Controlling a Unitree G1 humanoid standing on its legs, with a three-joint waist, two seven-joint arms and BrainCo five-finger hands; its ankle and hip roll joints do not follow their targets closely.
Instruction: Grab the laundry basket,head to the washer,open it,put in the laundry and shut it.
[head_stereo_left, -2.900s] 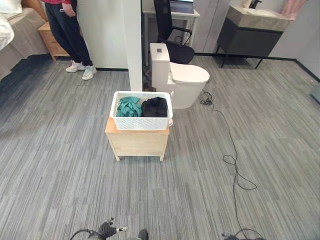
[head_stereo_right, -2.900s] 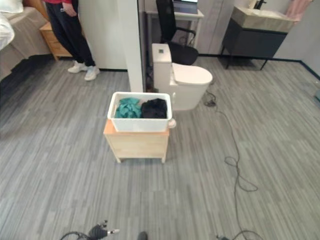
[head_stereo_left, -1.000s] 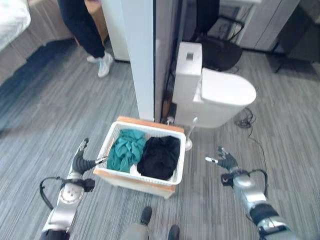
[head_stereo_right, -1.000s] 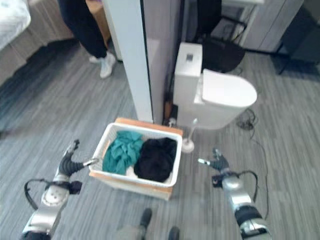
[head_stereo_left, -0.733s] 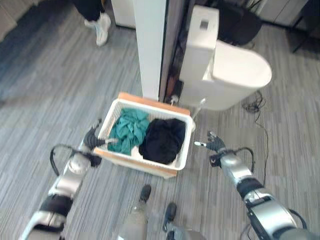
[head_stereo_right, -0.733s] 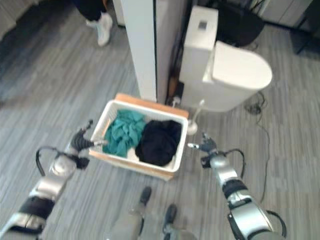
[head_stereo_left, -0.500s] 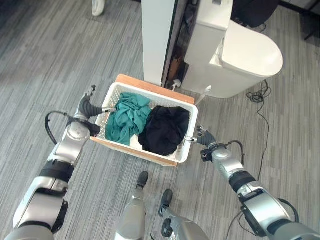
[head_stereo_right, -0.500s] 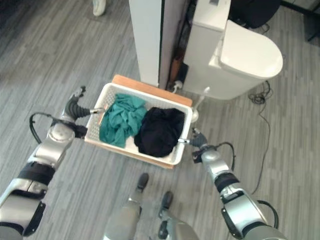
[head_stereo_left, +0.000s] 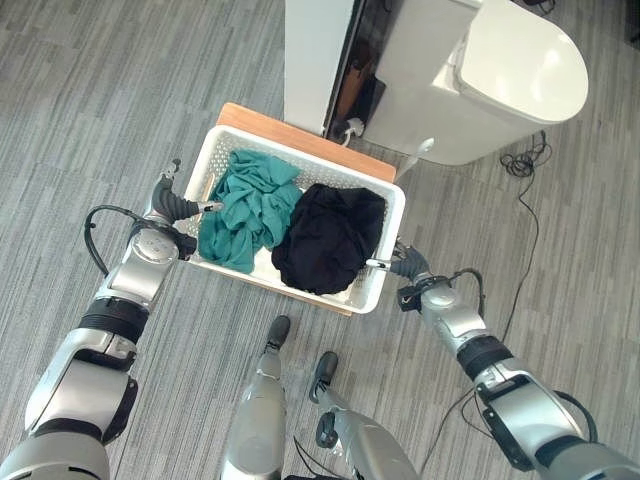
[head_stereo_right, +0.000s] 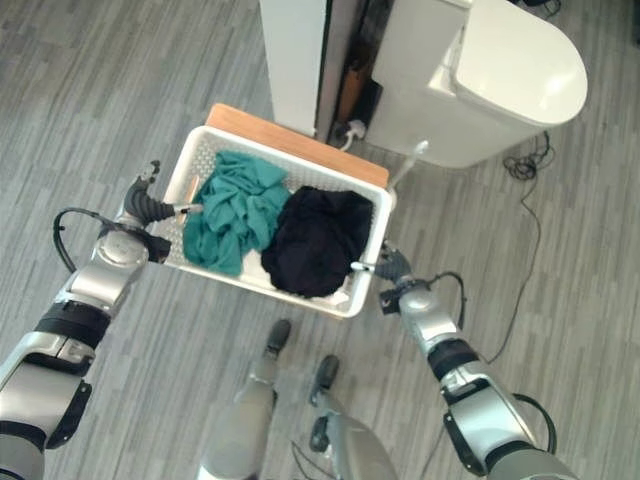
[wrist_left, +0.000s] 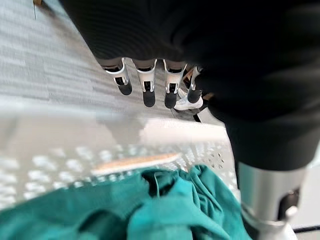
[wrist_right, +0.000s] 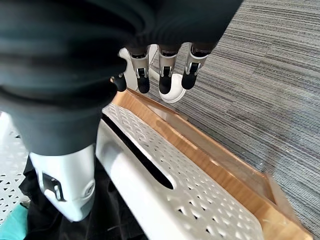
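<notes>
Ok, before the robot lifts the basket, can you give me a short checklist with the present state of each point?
1. Left hand at the end wall of the white laundry basket, thumb over the rim, fingers straight outside: ok for place, not ok for grip.
2. Right hand at the opposite end wall by the handle slot, fingers straight, not curled: not ok for grip.
3. Teal garment and black garment lie inside the basket: ok.
4. Basket sits flat on the wooden stand: ok.
5. Toilet stands apart from the basket: ok.
</notes>
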